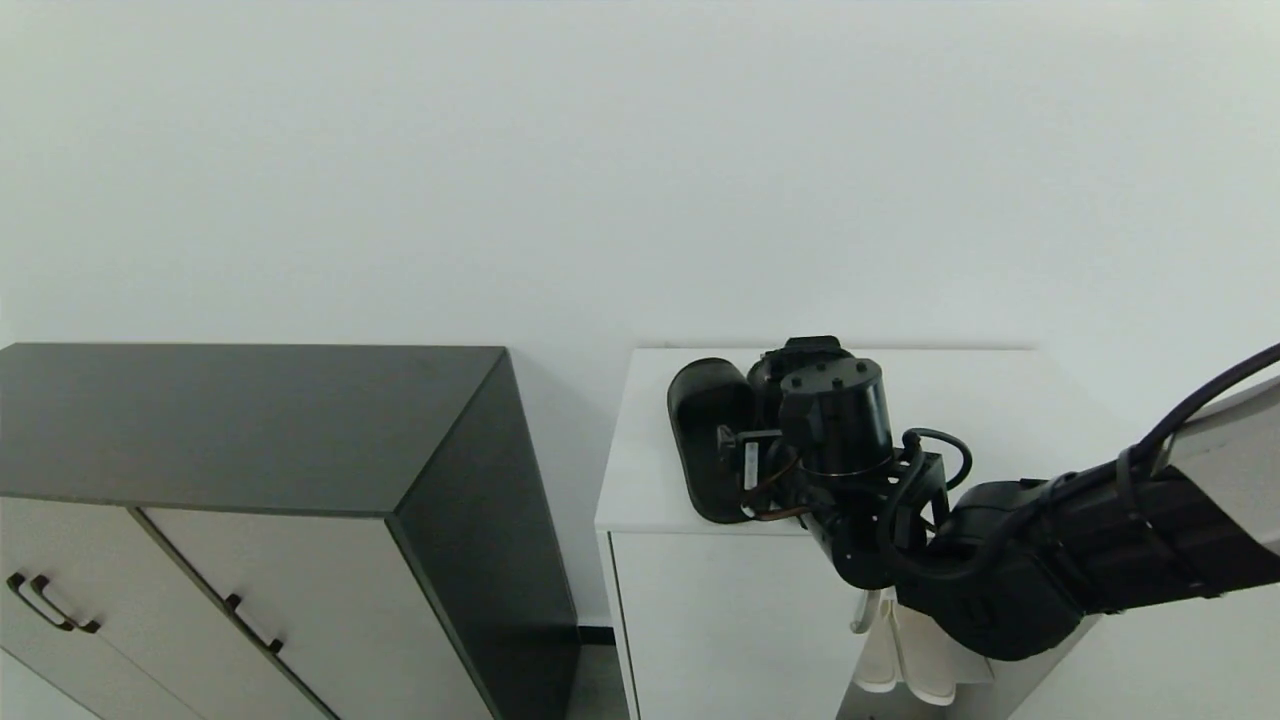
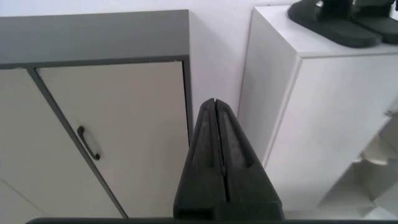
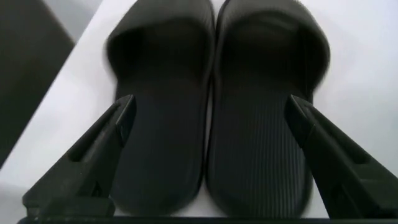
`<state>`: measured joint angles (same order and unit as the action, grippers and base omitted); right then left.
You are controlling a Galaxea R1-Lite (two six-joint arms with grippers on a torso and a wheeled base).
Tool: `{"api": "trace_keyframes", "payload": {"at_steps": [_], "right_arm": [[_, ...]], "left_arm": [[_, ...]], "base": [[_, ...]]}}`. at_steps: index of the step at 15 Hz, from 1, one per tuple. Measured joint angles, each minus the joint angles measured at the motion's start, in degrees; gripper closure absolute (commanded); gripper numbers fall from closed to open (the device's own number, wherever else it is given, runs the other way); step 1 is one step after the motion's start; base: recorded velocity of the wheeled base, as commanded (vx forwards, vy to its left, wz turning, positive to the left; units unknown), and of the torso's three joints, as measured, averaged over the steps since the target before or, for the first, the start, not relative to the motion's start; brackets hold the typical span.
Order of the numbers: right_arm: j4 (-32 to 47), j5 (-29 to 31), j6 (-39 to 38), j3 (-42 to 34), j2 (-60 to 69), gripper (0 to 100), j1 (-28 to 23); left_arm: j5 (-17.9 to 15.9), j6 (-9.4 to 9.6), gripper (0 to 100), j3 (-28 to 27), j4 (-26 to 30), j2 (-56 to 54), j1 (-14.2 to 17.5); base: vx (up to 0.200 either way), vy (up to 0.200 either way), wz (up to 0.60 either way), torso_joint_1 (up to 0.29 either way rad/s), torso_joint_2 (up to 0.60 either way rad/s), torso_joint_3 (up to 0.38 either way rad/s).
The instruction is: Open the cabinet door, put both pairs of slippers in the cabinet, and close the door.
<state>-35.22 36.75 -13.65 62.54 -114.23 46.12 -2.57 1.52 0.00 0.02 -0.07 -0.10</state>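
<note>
To the left, dark cabinet [image 1: 250, 420] with both doors [image 2: 124, 137] shut. Beside it, past a small gap, white cabinet [image 1: 980, 400]. On top of that, black slippers [image 3: 211, 74] side by side. Just over them, right claw [image 3: 208, 106] spread wide, one finger by each outer side. Holds nothing. Low before the gap, left claw [image 2: 215, 112] pressed tight together, empty.

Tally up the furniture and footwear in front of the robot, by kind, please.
Cabinets: 2, a dark-topped cabinet and a white cabinet.
Black slippers: 2, side by side on the white cabinet's top.
Total: 4.
A pale shape under the arm is too hidden to name, so it is not counted.
</note>
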Motion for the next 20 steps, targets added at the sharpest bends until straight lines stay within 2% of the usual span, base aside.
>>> {"api": "trace_keyframes", "payload": {"at_steps": [7, 14, 15, 20], "right_arm": [[-5.75, -0.35, 0.33, 0.33, -5.12, 0, -1.35], [-6.16, -0.6, 2.66, 10.92, -13.53, 0, -4.63], [-6.24, -0.57, 2.84, 11.96, -14.49, 100, -4.91], [-6.44, -0.16, 2.84, 12.87, -15.82, 100, -5.13]], "left_arm": [[0.01, -0.02, 100, 0.0, -0.02, 0.0, -0.01], [0.01, -0.11, 100, 0.0, -0.02, 0.0, 0.02], [0.04, -0.11, 100, 0.0, -0.02, 0.0, -0.01], [0.01, -0.11, 100, 0.0, -0.02, 0.0, 0.02]], "base": [[0.0, 0.0, 0.0, 0.0, 0.0, 0.0], [0.0, 0.0, 0.0, 0.0, 0.0, 0.0], [0.0, 0.0, 0.0, 0.0, 0.0, 0.0], [0.0, 0.0, 0.0, 0.0, 0.0, 0.0]]}}
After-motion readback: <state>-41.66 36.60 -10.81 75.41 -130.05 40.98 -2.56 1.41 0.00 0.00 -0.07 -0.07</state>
